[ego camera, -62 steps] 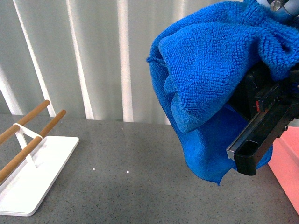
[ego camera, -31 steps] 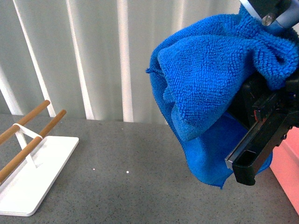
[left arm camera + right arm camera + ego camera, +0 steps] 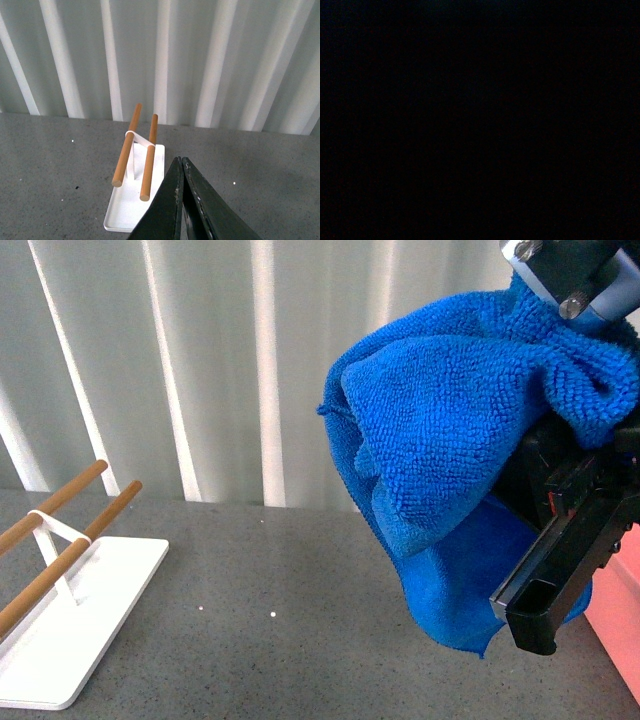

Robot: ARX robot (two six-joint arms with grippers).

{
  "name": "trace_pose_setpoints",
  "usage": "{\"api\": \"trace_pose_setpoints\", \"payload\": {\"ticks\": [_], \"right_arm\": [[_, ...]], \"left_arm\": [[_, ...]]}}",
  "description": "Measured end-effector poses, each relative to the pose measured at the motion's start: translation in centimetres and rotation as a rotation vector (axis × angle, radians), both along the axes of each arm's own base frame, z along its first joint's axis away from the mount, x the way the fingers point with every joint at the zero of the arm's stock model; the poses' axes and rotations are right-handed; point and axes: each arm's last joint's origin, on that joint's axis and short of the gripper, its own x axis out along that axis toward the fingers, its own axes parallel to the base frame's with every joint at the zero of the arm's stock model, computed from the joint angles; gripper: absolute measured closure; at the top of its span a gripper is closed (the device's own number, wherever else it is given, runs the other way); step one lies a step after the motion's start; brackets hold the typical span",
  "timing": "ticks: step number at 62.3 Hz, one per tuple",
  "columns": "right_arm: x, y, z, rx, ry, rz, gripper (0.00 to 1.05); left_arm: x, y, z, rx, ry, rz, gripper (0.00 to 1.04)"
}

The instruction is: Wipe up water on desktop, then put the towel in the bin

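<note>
The blue towel [image 3: 450, 440] hangs bunched in the air at the upper right of the front view, above the dark grey desktop [image 3: 280, 660]. My right gripper [image 3: 556, 550] is shut on it, and its black body shows below the cloth while the fingertips are hidden by the folds. A strip of the salmon-pink bin [image 3: 622, 585] shows at the right edge, just behind the gripper. The right wrist view is dark. In the left wrist view my left gripper [image 3: 180, 165] is shut on nothing, hovering over the desktop [image 3: 260, 165].
A white stand [image 3: 60, 640] with two wooden rods [image 3: 70, 540] sits on the desktop at the left; it also lies just beyond the left gripper [image 3: 125, 210]. Two tiny bright specks [image 3: 272, 614] dot the middle of the desktop. A white ribbed wall closes the back.
The towel and right gripper have sunk a little and shifted slightly right, towards the bin. More of the grey arm part shows at the top right.
</note>
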Motion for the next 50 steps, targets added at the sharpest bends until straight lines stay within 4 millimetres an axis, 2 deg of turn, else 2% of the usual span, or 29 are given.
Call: {"api": "trace_pose_setpoints", "payload": {"ticks": [9, 35, 37, 44, 50], "right_arm": [[0.0, 0.0, 0.1, 0.0, -0.001, 0.0, 0.98], [0.0, 0.0, 0.0, 0.002, 0.008, 0.01, 0.98], [0.0, 0.0, 0.0, 0.005, 0.011, 0.008, 0.98], [0.1, -0.2, -0.3, 0.012, 0.042, -0.002, 0.98], [0.4, -0.3, -1.5, -0.003, 0.124, -0.014, 0.98]], "left_arm": [[-0.9, 0.0, -0.3, 0.0, 0.006, 0.0, 1.01], [-1.0, 0.0, -0.3, 0.0, 0.006, 0.0, 1.01], [-1.0, 0.0, -0.3, 0.0, 0.006, 0.0, 0.99], [-1.0, 0.0, -0.3, 0.0, 0.006, 0.0, 0.81], [-1.0, 0.0, -0.3, 0.0, 0.006, 0.0, 0.65]]}}
